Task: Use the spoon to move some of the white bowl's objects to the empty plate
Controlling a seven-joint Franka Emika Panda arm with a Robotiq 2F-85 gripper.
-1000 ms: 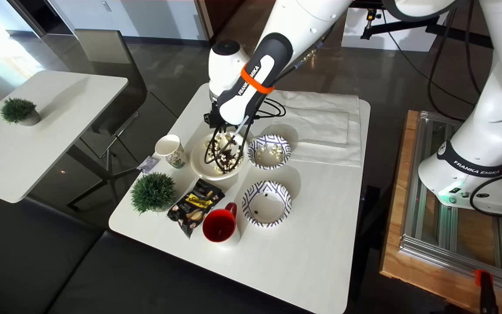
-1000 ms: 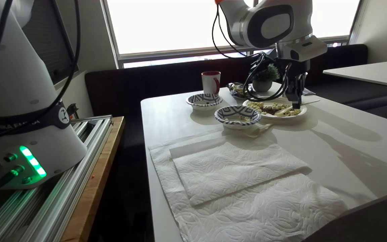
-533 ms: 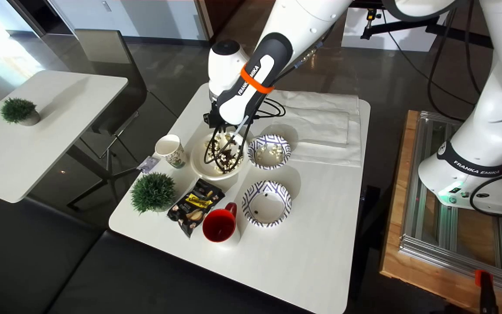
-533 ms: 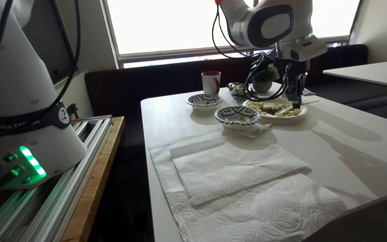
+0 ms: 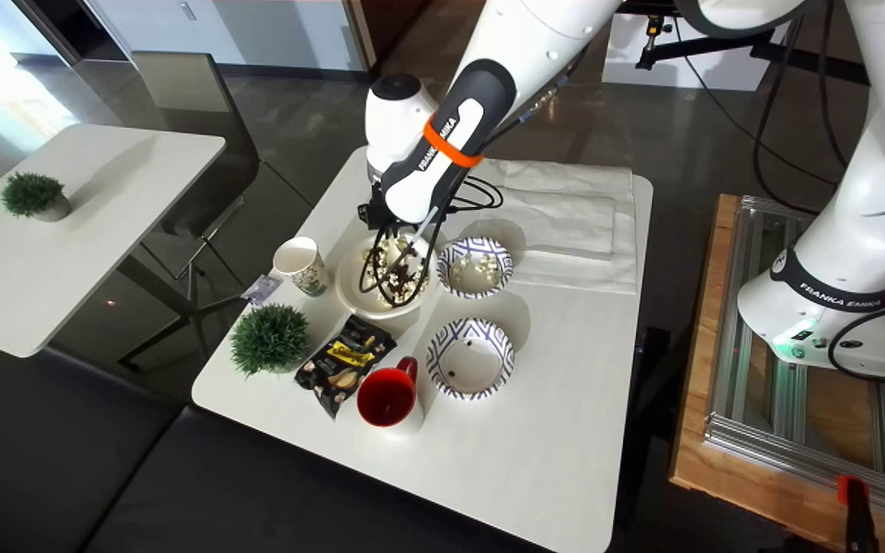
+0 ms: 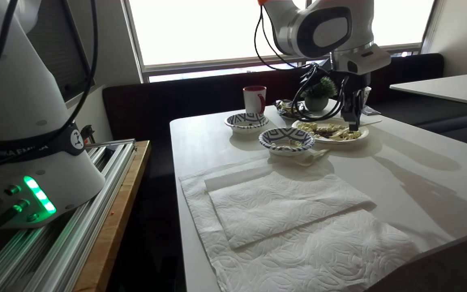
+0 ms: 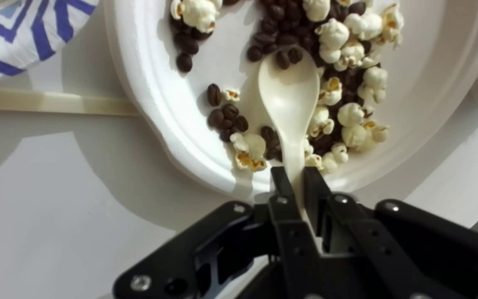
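Since the earlier frame, the gripper point(image 6: 354, 125) shifts a little toward the left edge of an exterior view, and the spoon point(image 7: 289, 99) goes together with it. Its black fingers point(image 7: 280, 180) pinch the cream-coloured spoon close to the neck, so that only the thickness of the handle keeps them apart. The scoop points away from them and is inside the white bowl point(image 7: 139, 95); whether it touches the bottom, I cannot tell. At the tip of the scoop lie two coffee beans point(image 7: 282, 60). Around it, in the same bowl, are more of these beans, mixed with popcorn point(image 7: 334, 35).

Just beside stands a blue-patterned bowl point(image 6: 286, 134), which also contains some pieces of popcorn. Next to it lies a slim cream utensil point(image 7: 52, 101), whose handle reaches to the rim of the white bowl. Farther away are a second patterned bowl point(image 5: 450, 336) with two small dark bits, a white mug point(image 6: 253, 101) with red inside, a black snack packet point(image 5: 343, 361), a potted plant point(image 5: 270, 338) and a paper cup point(image 5: 306, 275). Paper towels point(image 6: 290, 202) are spread flat on the table point(image 5: 550, 430).
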